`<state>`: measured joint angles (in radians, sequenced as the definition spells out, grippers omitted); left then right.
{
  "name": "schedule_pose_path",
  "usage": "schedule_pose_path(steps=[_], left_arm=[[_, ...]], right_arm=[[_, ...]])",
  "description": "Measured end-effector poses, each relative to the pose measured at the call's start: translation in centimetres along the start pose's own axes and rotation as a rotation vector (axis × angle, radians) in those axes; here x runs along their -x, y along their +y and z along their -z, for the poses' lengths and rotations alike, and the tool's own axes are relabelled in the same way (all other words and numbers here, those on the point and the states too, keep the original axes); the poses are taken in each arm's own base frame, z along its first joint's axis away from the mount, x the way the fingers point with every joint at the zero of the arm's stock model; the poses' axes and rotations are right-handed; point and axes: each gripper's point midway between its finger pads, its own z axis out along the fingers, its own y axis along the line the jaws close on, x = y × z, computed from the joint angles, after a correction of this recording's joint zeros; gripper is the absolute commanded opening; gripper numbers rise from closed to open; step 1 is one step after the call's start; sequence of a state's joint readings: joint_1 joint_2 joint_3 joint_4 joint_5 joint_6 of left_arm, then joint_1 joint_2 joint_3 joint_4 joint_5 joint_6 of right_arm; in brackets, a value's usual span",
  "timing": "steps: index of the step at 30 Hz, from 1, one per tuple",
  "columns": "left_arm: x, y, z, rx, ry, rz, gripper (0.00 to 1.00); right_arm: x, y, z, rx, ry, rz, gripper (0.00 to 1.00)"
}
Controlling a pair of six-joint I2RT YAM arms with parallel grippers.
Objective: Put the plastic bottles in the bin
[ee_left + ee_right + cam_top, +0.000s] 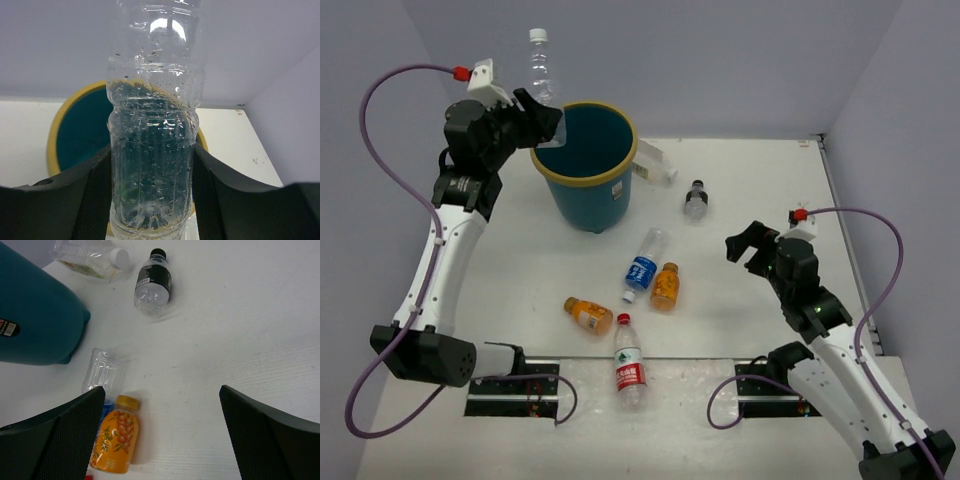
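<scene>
Right wrist shows orange bottle [116, 442] with illegible label writing.

The left claw [152, 195] grips an upright, droplet-covered clear bottle [152, 150] in front of the yellow-rimmed teal bin [75, 135].

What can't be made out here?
- Left wrist view: cap of the held clear bottle, cut by the top edge; much of the bin, behind that bottle.
- Right wrist view: label of the blue-label bottle, behind one finger of the right claw.
- Top view: label print, too small.
</scene>
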<state>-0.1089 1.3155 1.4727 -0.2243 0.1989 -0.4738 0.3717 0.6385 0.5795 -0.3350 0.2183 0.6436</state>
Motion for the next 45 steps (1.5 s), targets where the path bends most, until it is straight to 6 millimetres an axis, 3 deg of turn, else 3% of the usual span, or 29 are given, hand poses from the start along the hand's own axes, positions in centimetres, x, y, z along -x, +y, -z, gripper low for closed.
schedule_pose_path(steps=[2,4,5,9,10,14,36,40,43,45], left_arm=[[-0.6,-0.7,-0.9,-0.019,0.018,-0.004,0.03],[-1.7,-0.8,-1.9,-0.022,0.046,-0.007,0.20],[-2.5,-0.9,-2.4,-0.022,0.063,-0.009,0.31],[-6.5,-1.7,-4.5,-0.025,0.154,-0.023,0.90],[-7.5,-1.9,-4.9,-0.027,0.177,-0.028,0.99],[-9.5,-2.0,-5.4,-0.015,0.226,-0.043,1.00],[-9.9,-2.0,-4.8,0.011,0.242,-0.049,1.00],[-10.3,-1.9,-2.2,0.027,0.237,-0.036,1.00],[-12.3,-0.8,2.1,0.050,0.247,-0.006,1.00],[-12.5,-0.7,4.2,0.049,0.221,0.007,1.00]], right_arm=[[0.0,0.0,0.1,0.003,-0.004,-0.001,0.99],[0.1,0.0,0.2,0.006,-0.008,-0.001,0.99],[0.1,0.0,0.3,0.008,-0.010,-0.002,0.99],[0.0,-0.1,0.4,0.010,-0.013,0.001,0.99],[0.0,-0.1,0.4,0.010,-0.013,0.001,0.99],[0.0,-0.1,0.4,0.010,-0.012,0.005,0.99],[-0.8,0.0,0.0,0.022,0.027,0.039,0.99],[-1.7,0.1,-0.3,0.029,0.070,0.050,0.99],[-2.7,0.2,-0.7,0.034,0.117,0.047,0.99],[-3.5,0.5,-1.0,0.048,0.159,0.043,0.99]])
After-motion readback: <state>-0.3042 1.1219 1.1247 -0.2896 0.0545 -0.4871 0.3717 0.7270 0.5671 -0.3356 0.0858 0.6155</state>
